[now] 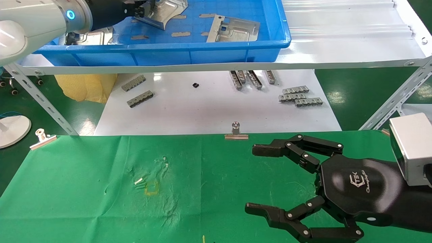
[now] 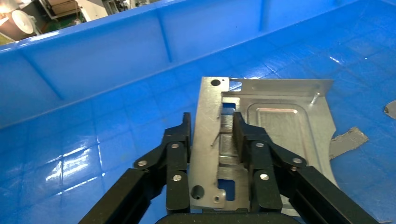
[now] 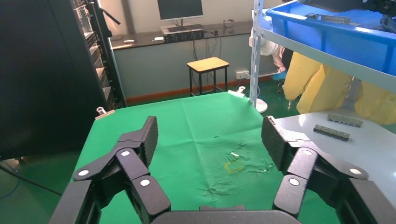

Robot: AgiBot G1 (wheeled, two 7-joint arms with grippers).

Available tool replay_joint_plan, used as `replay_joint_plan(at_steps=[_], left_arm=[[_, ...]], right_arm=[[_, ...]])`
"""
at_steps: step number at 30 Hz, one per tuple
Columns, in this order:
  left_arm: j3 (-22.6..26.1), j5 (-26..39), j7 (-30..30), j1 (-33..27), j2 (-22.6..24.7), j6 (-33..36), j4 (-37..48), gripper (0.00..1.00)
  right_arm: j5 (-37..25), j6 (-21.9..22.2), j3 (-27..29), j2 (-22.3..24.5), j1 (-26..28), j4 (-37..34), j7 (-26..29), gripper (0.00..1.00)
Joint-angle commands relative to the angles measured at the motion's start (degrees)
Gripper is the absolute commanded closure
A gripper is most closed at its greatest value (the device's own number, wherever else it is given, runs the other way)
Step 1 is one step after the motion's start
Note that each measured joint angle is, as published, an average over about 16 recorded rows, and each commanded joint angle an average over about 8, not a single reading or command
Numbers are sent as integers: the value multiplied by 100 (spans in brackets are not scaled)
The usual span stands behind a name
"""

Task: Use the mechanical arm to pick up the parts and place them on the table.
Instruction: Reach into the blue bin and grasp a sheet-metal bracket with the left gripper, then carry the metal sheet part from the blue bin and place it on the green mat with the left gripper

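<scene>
My left arm reaches into the blue bin (image 1: 202, 54) on the shelf. Its gripper (image 1: 143, 10) (image 2: 212, 135) is closing on one silvery stamped part (image 1: 167, 13) (image 2: 280, 121): the black fingers (image 2: 180, 154) stand on both sides of the plate's long edge strip, not yet clamping it. A second part (image 1: 233, 29) lies flat in the bin to the right, and another (image 1: 98, 36) shows partly under the left arm. The green-cloth table (image 1: 84, 189) with its yellow mark (image 1: 152, 189) holds no part. My right gripper (image 1: 256, 179) (image 3: 210, 135) hovers open over the table's right side, holding nothing.
The bin stands on a white metal shelf (image 1: 337, 44). Below it, a glossy white board (image 1: 209, 111) carries several grey slotted strips (image 1: 300, 96). Silver binder clips (image 1: 236, 132) (image 1: 42, 137) pin the cloth's far edge. Small grey strips (image 1: 180, 33) lie in the bin.
</scene>
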Motion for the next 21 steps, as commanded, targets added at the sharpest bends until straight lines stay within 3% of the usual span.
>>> replay_joint_plan(at_steps=[1,14,21], left_arm=[[9,5,2,-3,1,-11,-11,100],[-121,-242,142,-22,-66,2,-202,100],[-373,-655,624,-83,-397,1104,-544,100]], right_arm=[[0,0,0,0,0,0,0,0],[0,0,0,0,0,0,0,0],[0,0,-1,0,0,0,0,0]])
